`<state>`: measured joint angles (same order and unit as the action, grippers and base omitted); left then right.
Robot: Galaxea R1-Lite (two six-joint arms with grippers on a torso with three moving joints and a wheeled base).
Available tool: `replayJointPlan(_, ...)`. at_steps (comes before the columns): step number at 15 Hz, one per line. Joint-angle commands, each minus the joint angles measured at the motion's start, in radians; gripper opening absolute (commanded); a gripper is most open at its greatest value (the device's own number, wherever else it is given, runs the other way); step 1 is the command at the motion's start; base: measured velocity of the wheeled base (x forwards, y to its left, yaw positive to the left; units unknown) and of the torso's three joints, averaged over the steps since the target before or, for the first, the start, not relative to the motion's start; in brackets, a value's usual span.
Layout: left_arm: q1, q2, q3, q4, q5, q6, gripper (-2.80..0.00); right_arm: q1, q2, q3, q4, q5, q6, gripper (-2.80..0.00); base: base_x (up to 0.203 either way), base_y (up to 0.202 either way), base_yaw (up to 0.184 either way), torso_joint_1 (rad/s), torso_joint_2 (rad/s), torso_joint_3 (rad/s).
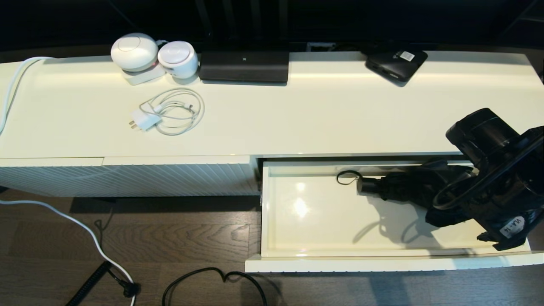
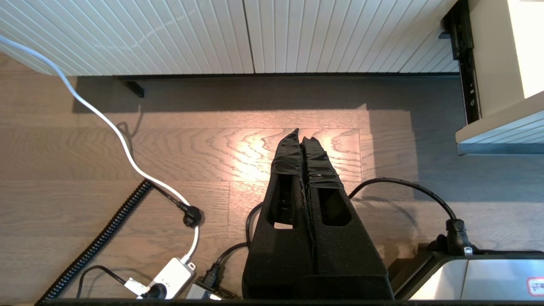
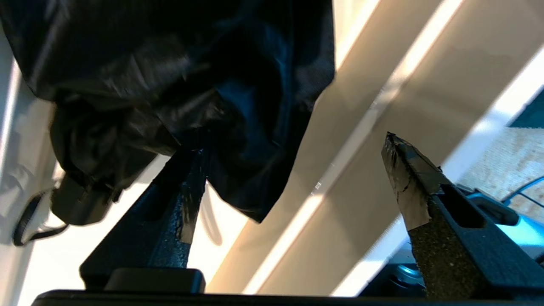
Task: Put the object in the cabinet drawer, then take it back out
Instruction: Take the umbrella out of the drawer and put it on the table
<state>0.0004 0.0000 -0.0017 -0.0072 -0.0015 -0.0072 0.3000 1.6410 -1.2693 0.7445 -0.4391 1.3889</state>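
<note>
Already the first half looks done: far to the left the left gripper (image 2: pixel 302 138) hangs parked over the wooden floor (image 2: pixel 127 161), its fingers pressed together on nothing, while the black compact folding umbrella with loose wrinkly fabric (image 1: pixel 408 187) lies inside the wide, shallow cream-white cabinet drawer with a glossy interior (image 1: pixel 306 250), which stands pulled out. Over the drawer's right end the right gripper (image 3: pixel 293 170) has its fingers spread wide and holds nothing (one fingertip (image 3: pixel 191 178) sits at the fabric's edge, the other well clear of it). Left, by my reading: grasping the umbrella again and lifting it out.
</note>
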Motion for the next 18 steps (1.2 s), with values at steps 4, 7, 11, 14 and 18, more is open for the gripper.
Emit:
replayJointPlan(4,0.0,0.0,0.0,0.0,0.0,0.0,-2.8,-0.063,0.024,-0.006,-0.092,-0.003,0.008,0.0,0.0,0.0,0.0,0.0,0.0,0.0)
replayJointPlan(7,0.001,0.0,0.0,0.0,0.0,0.0,-2.8,-0.108,0.027,0.012,-0.144,0.006,0.006,0.0,0.0,0.0,0.0,0.0,0.0,0.0)
replayJointPlan(11,0.001,0.0,0.001,0.0,0.0,0.0,-2.8,-0.142,0.048,0.02,-0.175,0.008,0.009,0.0,0.0,0.0,0.0,0.0,0.0,0.0)
replayJointPlan(14,0.001,0.0,0.0,0.0,0.0,0.0,-2.8,-0.164,0.077,0.025,-0.229,0.024,0.007,0.0,0.0,0.0,0.0,0.0,0.0,0.0)
replayJointPlan(18,0.0,0.0,0.002,0.0,0.0,0.0,-2.8,-0.21,0.118,0.053,-0.289,0.114,-0.005,0.0,0.0,0.0,0.0,0.0,0.0,0.0)
